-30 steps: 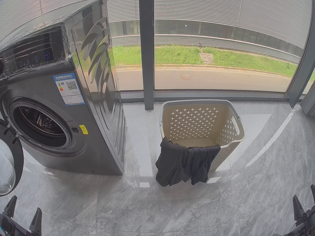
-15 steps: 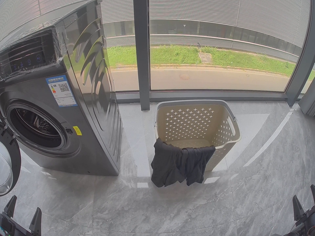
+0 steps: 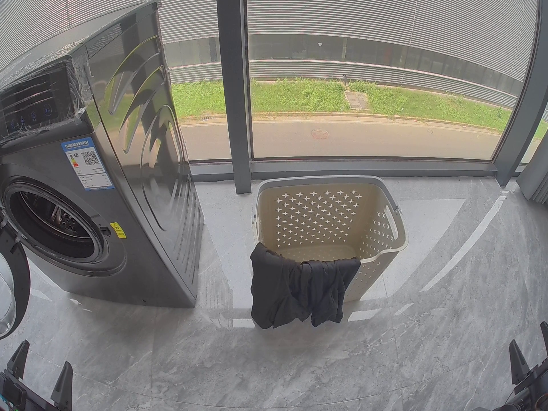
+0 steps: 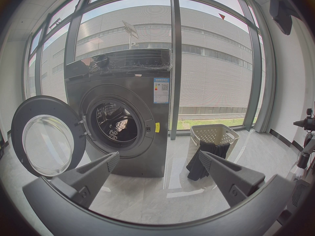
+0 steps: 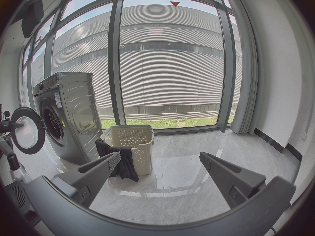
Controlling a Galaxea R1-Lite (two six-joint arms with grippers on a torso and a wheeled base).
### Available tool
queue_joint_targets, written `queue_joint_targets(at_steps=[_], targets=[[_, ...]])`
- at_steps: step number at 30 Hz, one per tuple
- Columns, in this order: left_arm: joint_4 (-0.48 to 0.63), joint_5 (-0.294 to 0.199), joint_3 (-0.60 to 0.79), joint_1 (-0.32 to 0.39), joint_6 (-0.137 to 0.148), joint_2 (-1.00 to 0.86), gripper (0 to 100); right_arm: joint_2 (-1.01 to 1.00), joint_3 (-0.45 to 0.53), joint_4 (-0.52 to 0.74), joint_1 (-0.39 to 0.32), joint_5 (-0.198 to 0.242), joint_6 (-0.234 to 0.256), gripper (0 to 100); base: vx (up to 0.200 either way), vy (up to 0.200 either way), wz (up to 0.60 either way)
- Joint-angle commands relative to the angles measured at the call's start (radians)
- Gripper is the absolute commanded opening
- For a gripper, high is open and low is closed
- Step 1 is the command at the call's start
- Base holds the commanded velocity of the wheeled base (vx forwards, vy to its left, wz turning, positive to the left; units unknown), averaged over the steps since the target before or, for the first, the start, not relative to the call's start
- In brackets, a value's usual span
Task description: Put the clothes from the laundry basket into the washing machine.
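A cream laundry basket (image 3: pixel 394 241) (image 4: pixel 226 131) (image 5: pixel 144 141) stands on the floor before the window. A black garment (image 3: pixel 297 292) (image 4: pixel 200 163) (image 5: pixel 123 166) hangs over its near rim, draping down to the floor. To the left stands the grey washing machine (image 3: pixel 137 161) (image 4: pixel 131 82) (image 5: pixel 75 112), its round door (image 3: pixel 11 292) (image 4: pixel 46 138) (image 5: pixel 28 133) swung open and the drum (image 3: pixel 54 224) (image 4: pixel 116 122) exposed. My left gripper (image 3: pixel 40 366) (image 4: pixel 159 158) is open at the lower left, holding nothing. My right gripper (image 3: pixel 531 346) (image 5: pixel 159 158) is open at the lower right, also holding nothing. Both are well short of the basket.
A dark window pillar (image 3: pixel 231 81) rises behind, between machine and basket. A glass wall closes off the far side. A curtain (image 5: pixel 246 92) hangs at the right. Grey marble floor (image 3: pixel 342 361) stretches between me and the basket.
The whole head view has shifted, so machine, pillar and basket sit further left in the picture; the camera has moved. Both grippers stay in the same corners, open.
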Motion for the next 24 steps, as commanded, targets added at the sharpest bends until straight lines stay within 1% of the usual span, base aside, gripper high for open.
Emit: queue_joint_targets(at_steps=[1,8,19,20,21,22,23,24], targets=[[0.0,0.001,0.018,0.0,-0.001,-0.016,100,-0.016,0.018,0.0,0.0,0.0,0.0,100,0.0,-0.2,0.0],[0.0,0.003,0.018,0.0,0.001,-0.016,100,-0.016,0.018,0.0,0.0,0.0,-0.002,100,0.0,-0.2,0.0],[-0.002,-0.002,0.018,0.0,-0.004,-0.016,100,-0.016,0.01,-0.006,0.0,0.001,0.007,100,0.0,0.0,0.0],[-0.002,-0.002,0.018,0.0,-0.006,-0.016,100,-0.016,-0.034,-0.04,0.0,0.007,0.007,100,0.2,0.0,0.0],[-0.002,-0.002,0.018,0.0,-0.007,-0.016,100,-0.016,-0.053,-0.046,0.0,0.009,0.007,100,0.2,0.0,0.0],[-0.002,-0.002,0.018,0.0,-0.007,-0.016,100,-0.004,-0.162,-0.043,0.005,0.038,0.011,100,0.2,0.0,0.0],[-0.002,-0.002,0.018,0.0,-0.006,-0.016,100,0.008,-0.188,-0.036,0.005,0.046,0.011,100,0.2,0.0,0.0],[-0.002,0.0,0.018,0.0,-0.001,-0.016,100,0.068,-0.258,0.01,0.008,0.073,0.011,100,0.2,0.0,0.0]])
